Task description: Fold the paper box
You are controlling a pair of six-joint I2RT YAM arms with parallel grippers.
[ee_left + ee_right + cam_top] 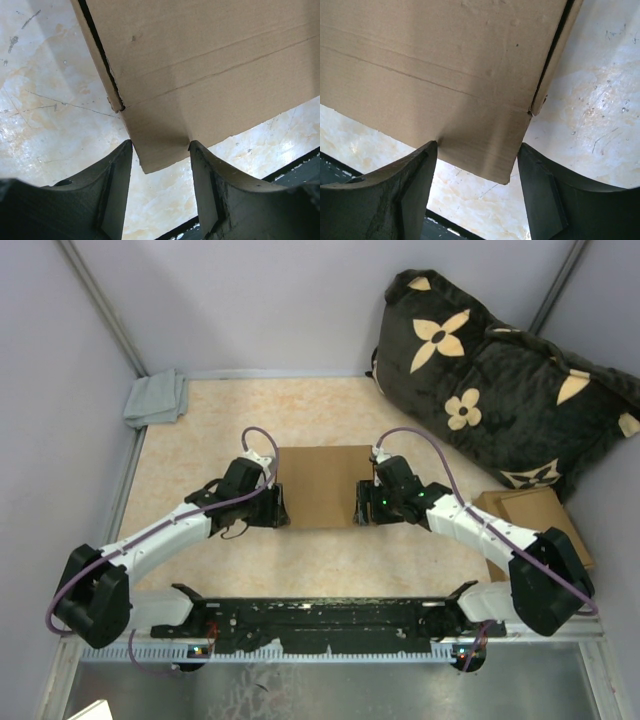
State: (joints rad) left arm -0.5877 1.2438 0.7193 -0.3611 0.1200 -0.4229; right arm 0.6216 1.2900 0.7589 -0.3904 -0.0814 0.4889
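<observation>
The paper box point(322, 485) is a plain brown cardboard piece lying in the middle of the table. My left gripper point(280, 508) is at its near left corner and my right gripper point(362, 503) at its near right corner. In the left wrist view the box point(210, 55) shows crease lines and a slit, and its corner flap sits between the spread fingers of the left gripper point(161, 150). In the right wrist view the box point(445, 60) is the same, its corner between the spread fingers of the right gripper point(477, 150). Both grippers are open and neither clamps the cardboard.
A grey cloth point(157, 398) lies at the far left corner. A large black cushion with cream flowers point(500, 390) leans at the far right. A pile of flat brown cardboard sheets point(535, 515) lies by the right arm. Walls close in on three sides.
</observation>
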